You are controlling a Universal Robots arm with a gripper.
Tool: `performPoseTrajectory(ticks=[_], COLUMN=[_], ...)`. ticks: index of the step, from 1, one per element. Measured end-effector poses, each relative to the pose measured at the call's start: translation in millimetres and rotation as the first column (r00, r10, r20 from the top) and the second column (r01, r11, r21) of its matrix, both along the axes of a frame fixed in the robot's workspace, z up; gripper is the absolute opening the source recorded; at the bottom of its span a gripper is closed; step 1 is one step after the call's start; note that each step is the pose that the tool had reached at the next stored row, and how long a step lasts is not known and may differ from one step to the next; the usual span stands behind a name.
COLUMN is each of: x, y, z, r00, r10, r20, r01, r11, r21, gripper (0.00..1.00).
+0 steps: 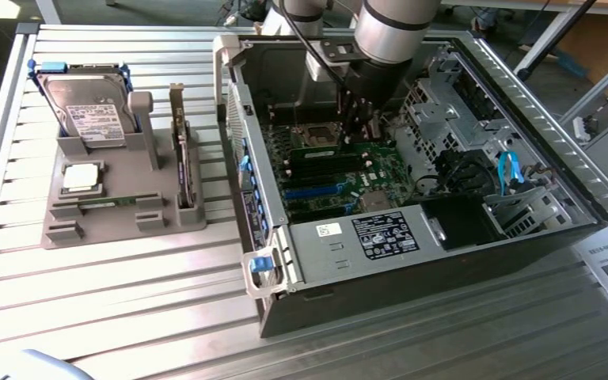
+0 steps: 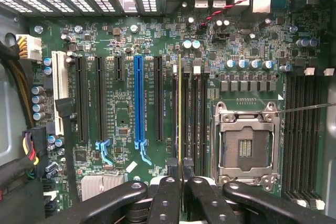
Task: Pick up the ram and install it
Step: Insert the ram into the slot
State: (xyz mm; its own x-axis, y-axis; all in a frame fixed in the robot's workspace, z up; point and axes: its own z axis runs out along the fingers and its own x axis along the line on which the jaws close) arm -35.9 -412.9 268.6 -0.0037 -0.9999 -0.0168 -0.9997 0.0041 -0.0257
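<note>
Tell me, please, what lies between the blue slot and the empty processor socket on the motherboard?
In the wrist view, a black expansion slot and black memory slots lie there, with the ram edge-on over them, gripped in the jaws.

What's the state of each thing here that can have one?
ram, clamped edge-on over the memory slots.
gripper, jaws shut on the ram.
CPU socket, empty.
computer case, side panel off, interior exposed.
hard drive, upright in the grey holder.
</note>
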Motion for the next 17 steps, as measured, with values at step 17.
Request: performPoseTrajectory(ticks=[17], x=[12.6], y=[0.0], z=[-0.5], r00=[1.0000], r10=[-0.001], r20=[0.0000], r01=[0.001], r11=[1.0000], r21=[-0.0043], gripper=[0.12])
